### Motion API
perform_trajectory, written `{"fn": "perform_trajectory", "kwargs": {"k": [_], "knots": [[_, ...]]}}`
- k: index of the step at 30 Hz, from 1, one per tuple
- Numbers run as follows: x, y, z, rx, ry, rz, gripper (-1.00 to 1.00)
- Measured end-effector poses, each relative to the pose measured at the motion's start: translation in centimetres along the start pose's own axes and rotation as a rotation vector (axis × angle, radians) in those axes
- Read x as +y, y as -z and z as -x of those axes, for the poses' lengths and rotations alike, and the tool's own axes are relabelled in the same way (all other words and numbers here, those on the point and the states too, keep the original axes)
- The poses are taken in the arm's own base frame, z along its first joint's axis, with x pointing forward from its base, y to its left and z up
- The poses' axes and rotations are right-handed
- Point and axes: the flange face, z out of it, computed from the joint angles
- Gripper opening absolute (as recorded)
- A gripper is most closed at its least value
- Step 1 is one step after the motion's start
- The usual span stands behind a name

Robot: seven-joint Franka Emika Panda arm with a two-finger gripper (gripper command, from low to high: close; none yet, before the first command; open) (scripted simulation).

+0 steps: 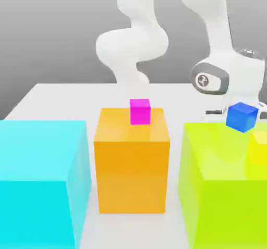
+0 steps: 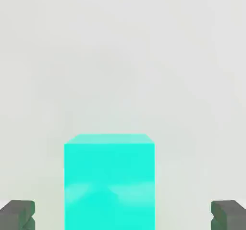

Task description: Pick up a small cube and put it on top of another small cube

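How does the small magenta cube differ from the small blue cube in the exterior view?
The magenta cube rests squarely on the orange block; the blue cube is turned, at the back edge of the yellow-green block. The magenta cube is near the middle, the blue cube on the exterior view's right. Both look similar in size.

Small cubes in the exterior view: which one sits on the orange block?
The magenta cube. It rests on the orange block's top face, while the blue cube appears turned on top of the yellow-green block.

Glossy white rounded arm [image 1: 136,39], grey joint cap (circular), dark grey fingertips [image 2: 19,214]
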Motion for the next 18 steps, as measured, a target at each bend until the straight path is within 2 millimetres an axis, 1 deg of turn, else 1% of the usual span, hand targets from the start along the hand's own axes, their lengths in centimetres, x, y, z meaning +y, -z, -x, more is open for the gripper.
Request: {"fn": "perform_trajectory", "kwargs": {"k": [4,8,9,15,18], "knots": [[-0.1,-1.8,0.0,0.000,0.000,-0.001,0.00],[-0.6,-4.0,0.2,-0.006,0.003,-0.011,0.00],[-0.8,-4.4,0.3,-0.008,0.004,-0.013,-1.00],[-0.8,-4.6,0.3,-0.009,0.005,-0.016,-1.00],[-0.5,-3.6,0.2,-0.005,0.002,-0.010,-1.00]]}}
